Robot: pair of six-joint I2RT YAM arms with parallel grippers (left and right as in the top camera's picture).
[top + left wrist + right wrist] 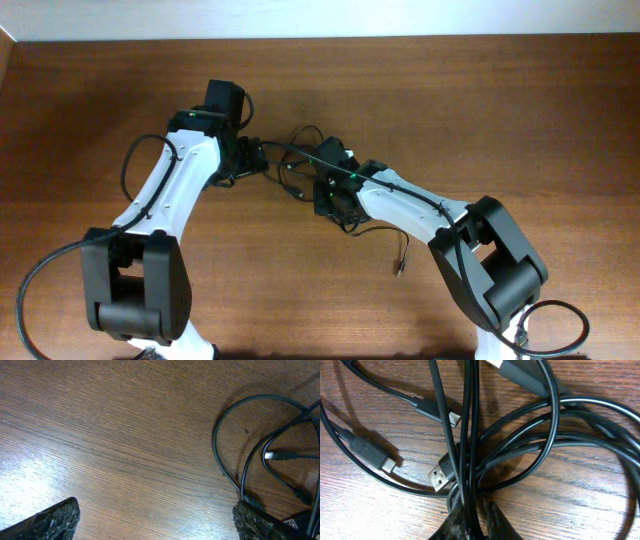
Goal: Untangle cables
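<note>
Inwards, both arms [165,190] bent, left tool [155,521] wide open, empty, right tool [472,522] pinching cables [468,420]

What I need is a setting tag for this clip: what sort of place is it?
Probably an indoor robotics lab bench: a wooden table, a white-and-black left arm and right arm reaching over it, and a tangle of thin black cables lying between them.

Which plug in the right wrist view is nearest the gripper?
The wide silver-shelled plug, just left of the cables in the right gripper; the two slimmer plugs lie farther off.
</note>
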